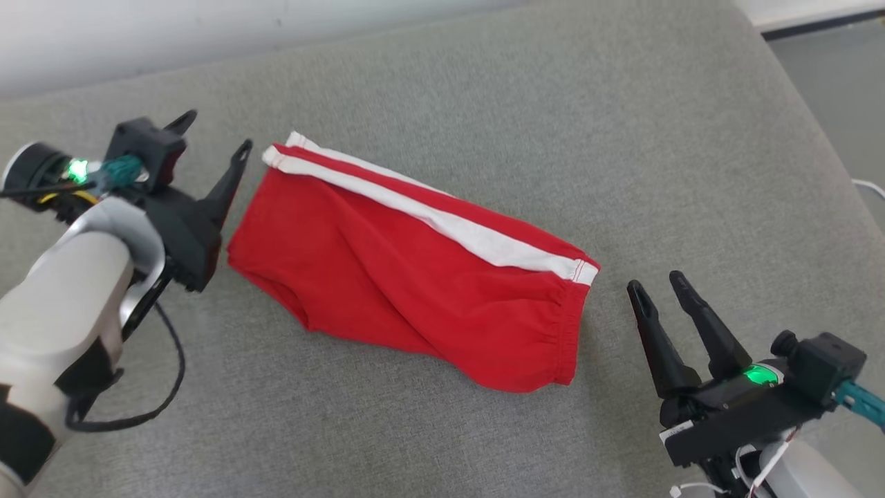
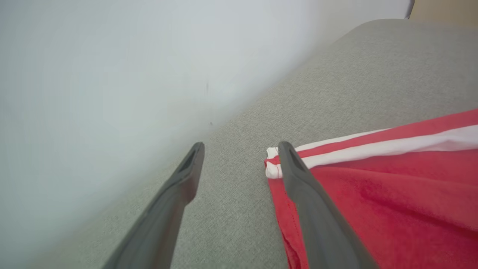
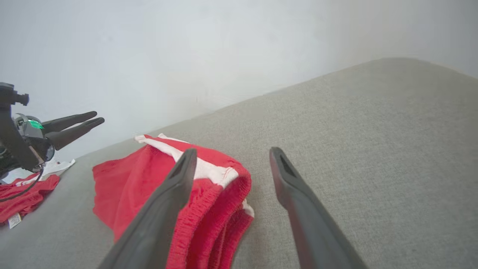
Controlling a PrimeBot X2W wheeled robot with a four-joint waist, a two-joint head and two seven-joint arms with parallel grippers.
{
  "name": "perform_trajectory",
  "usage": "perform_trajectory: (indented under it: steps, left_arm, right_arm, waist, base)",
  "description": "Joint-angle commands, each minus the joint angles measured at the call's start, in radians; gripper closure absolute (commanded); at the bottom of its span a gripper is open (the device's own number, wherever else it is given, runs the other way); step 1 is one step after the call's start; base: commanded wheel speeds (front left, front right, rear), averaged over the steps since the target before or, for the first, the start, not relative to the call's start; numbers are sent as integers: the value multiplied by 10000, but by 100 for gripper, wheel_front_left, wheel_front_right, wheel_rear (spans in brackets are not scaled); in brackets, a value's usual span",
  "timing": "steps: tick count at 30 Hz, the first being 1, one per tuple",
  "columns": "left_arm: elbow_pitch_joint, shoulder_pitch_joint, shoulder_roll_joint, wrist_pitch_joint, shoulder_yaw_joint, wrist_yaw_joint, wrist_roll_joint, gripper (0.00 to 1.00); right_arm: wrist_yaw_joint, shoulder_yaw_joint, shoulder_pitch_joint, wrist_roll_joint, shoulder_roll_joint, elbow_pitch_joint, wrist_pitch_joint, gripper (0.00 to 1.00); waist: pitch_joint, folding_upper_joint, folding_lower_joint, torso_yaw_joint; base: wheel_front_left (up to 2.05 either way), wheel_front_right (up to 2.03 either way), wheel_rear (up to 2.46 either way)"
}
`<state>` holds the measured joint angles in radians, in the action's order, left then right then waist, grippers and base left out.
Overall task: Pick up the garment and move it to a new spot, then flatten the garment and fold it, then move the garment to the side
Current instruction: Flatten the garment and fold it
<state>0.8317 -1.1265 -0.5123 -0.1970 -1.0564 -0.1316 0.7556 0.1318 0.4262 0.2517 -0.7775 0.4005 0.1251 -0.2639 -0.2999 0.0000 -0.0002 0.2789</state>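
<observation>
**Garment (image 1: 408, 277) looks loosely doubled; flattening and folding are yet to come**

The grey cushion (image 1: 622, 138) carries everything. The garment, red shorts with a white side stripe, lies doubled over and fairly flat between the two tools. Its striped hem corner (image 1: 276, 155) sits just beside the left tool (image 1: 213, 136), and its elastic waistband (image 1: 570, 325) lies just left of the right tool (image 1: 657, 282). Both tools have their fingers spread wide and grip nothing. By my reading, pick-up is done, flattening and folding are not. A few creases remain, and flattening, folding and shifting it to the side are left.
</observation>
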Motion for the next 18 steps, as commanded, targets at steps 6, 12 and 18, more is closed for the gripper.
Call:
perform_trajectory:
  steps: [6,12,18]
  left_arm:
    - [-92,672,-426,-283,-23,23,482,0]
    - [-719,1150,-702,387,-440,24,1161,0]
    - [-1633,1295,-1324,1733,-1240,24,1910,0]
  right_arm:
    - [-23,-940,-959,1262,-802,-773,-4,0]
    - [-23,-1528,-1696,2051,-1599,-1180,-4,0]
    - [-23,-1568,-1972,2247,-2021,-1210,-4,0]
  waist:
    - [714,0,2,40]
    - [811,0,2,173]
    - [765,0,2,410]
  base:
    - [0,0,0]
    - [0,0,0]
    - [0,0,0]
